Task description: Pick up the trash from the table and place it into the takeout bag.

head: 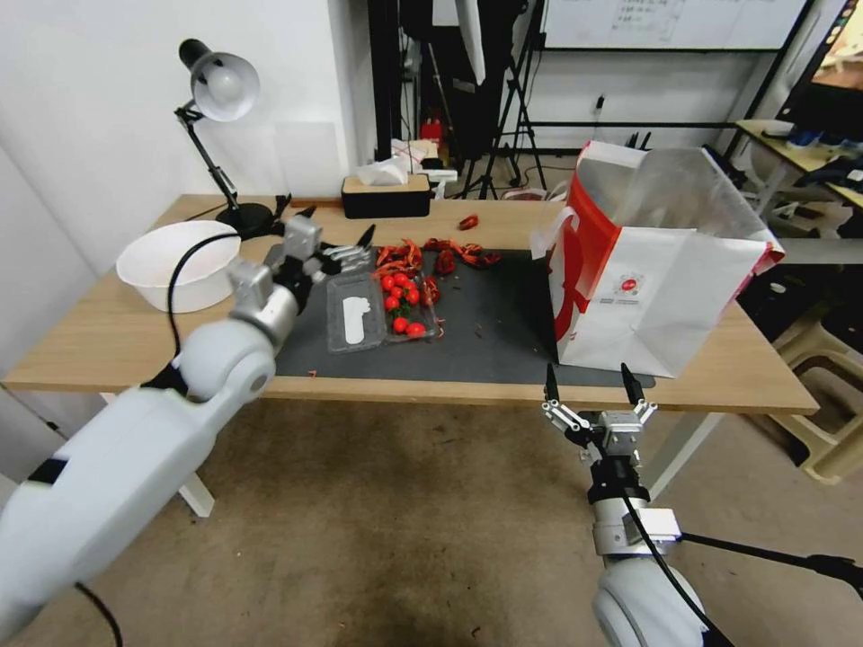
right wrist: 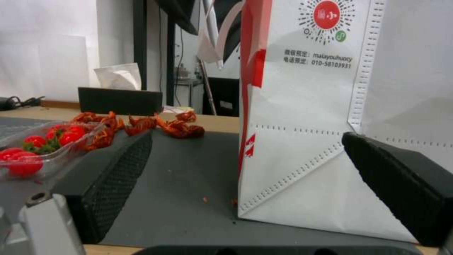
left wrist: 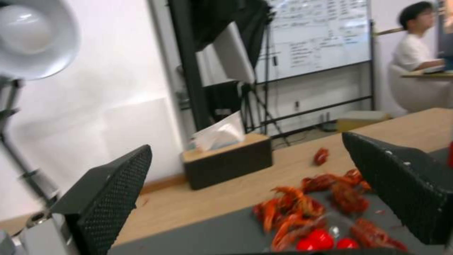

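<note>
On the table's (head: 108, 337) dark grey mat (head: 503, 323) lies trash: a clear plastic tray of cherry tomatoes (head: 382, 310) and red crayfish shells (head: 431, 256), with one stray shell (head: 467, 221) farther back. A pale bowl (head: 175, 265) sits at the table's left. The takeout bag (head: 656, 270) stands open on the right. My left gripper (head: 337, 229) hovers open just left of the shells (left wrist: 302, 205), above the tray's far end. My right gripper (head: 589, 382) is open and holds nothing, level with the table's front edge, facing the bag's (right wrist: 307, 124) lower corner.
A black tissue box (head: 387, 196) and a desk lamp (head: 220, 85) stand along the table's back edge. Behind the table are tripods, a whiteboard and another desk. White stools stand on the floor at the right.
</note>
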